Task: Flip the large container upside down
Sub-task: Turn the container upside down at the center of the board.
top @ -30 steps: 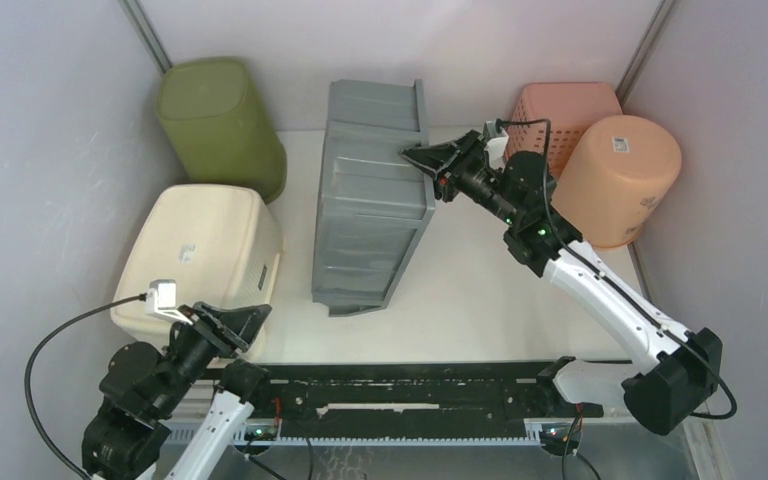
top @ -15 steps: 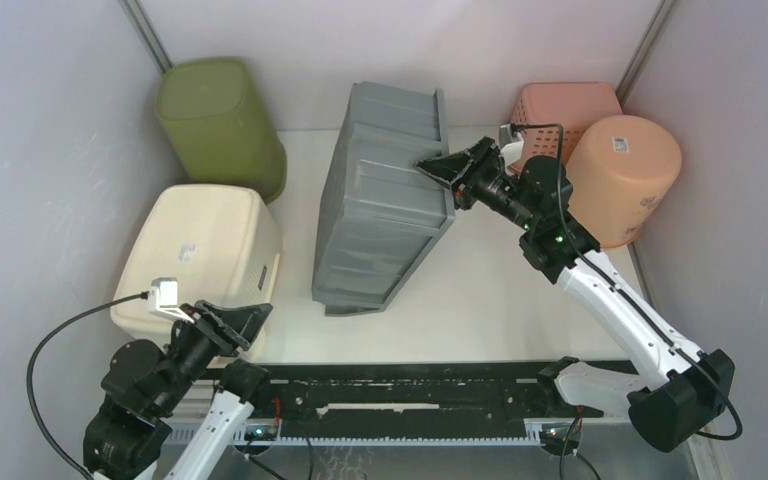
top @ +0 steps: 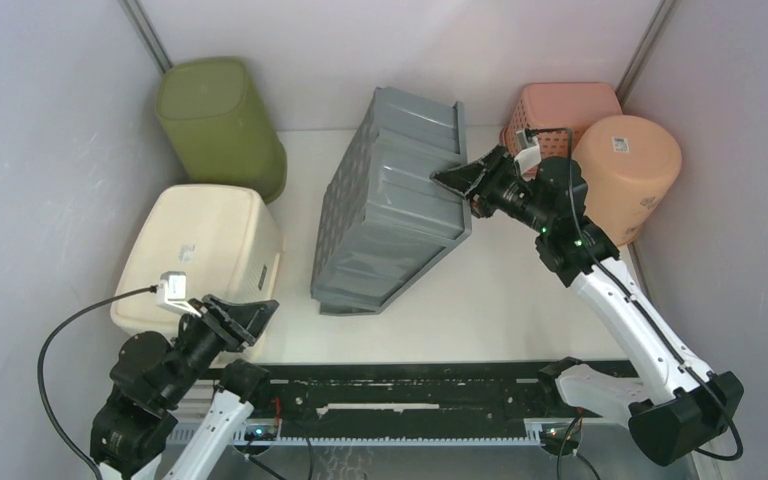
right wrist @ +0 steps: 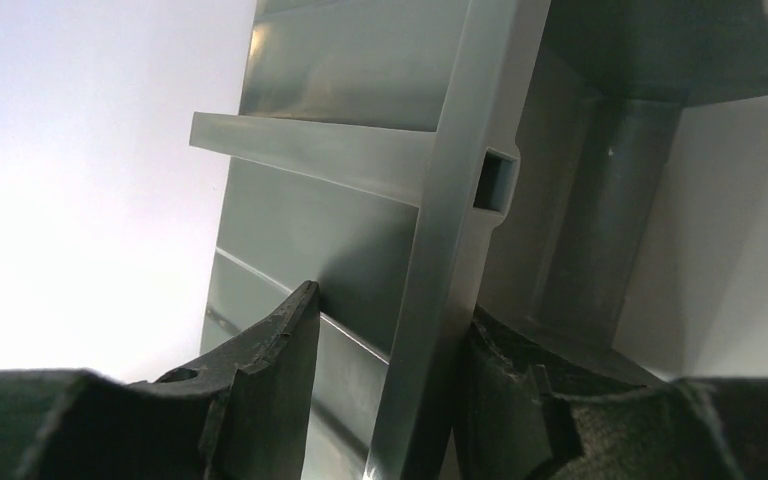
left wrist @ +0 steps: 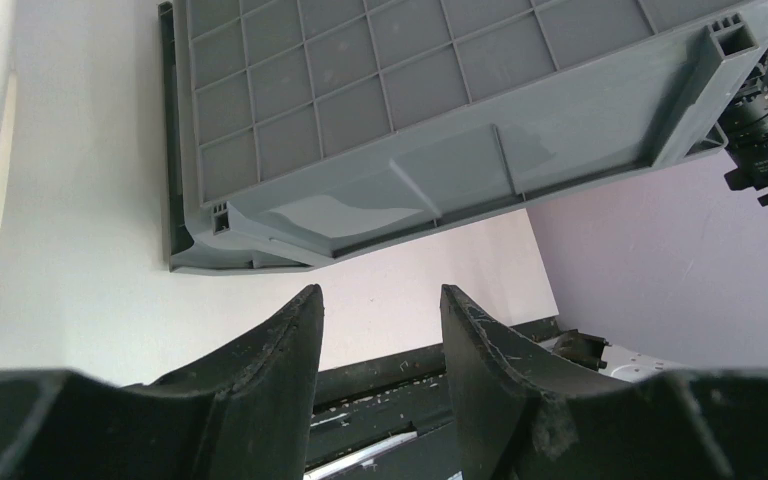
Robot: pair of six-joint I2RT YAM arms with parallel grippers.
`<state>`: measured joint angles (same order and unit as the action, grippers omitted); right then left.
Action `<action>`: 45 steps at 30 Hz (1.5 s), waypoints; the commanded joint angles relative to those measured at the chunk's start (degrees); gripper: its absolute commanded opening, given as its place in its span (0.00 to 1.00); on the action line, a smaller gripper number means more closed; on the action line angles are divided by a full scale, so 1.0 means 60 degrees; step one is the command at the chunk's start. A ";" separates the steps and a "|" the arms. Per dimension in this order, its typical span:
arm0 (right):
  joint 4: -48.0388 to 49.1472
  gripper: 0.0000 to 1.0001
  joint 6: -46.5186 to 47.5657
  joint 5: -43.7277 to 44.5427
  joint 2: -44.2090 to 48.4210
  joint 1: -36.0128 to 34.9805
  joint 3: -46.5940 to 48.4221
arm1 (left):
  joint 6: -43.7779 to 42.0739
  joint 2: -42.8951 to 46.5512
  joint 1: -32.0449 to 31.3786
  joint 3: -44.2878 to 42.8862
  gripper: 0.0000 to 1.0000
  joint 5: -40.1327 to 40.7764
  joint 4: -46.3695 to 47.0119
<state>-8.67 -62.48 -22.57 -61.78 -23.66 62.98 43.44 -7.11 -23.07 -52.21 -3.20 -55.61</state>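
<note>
While the left claw (top: 252, 312) waits at the lower left, open with nothing in it, the right claw (top: 457, 180) is right at the grey box (top: 390, 200). The box sits in the middle of the counter (top: 520, 300), tipped up on one long side. Its long way runs from the lower left to the upper right of the top view. Its thin upper right edge stands between the right claw's two fingers (right wrist: 260, 360). I cannot tell if they squeeze it or just sit around it. The right arm is much nearer, so I think it must do the tipping. The box is big, with ribs on its sides and squares on its bottom.
</note>
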 commanded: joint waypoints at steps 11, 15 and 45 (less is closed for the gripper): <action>-0.1082 0.54 0.1807 0.0051 -0.0167 0.0553 -0.0864 | 0.0131 -0.0239 0.0051 0.0232 0.52 -0.0269 0.0566; -0.1063 0.55 0.1966 -0.0091 -0.0301 0.0821 -0.1194 | 0.0143 -0.0261 0.0055 0.0288 0.52 -0.0292 0.0614; 0.3404 0.55 0.0676 -0.1561 -0.2536 0.1276 -0.3421 | 0.0088 -0.0473 0.0058 0.0309 0.51 -0.0381 0.0787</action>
<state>4.73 -57.17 -26.76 -76.31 -14.83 42.44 43.62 -8.71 -23.07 -51.42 -4.73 -54.00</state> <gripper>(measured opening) 0.546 0.514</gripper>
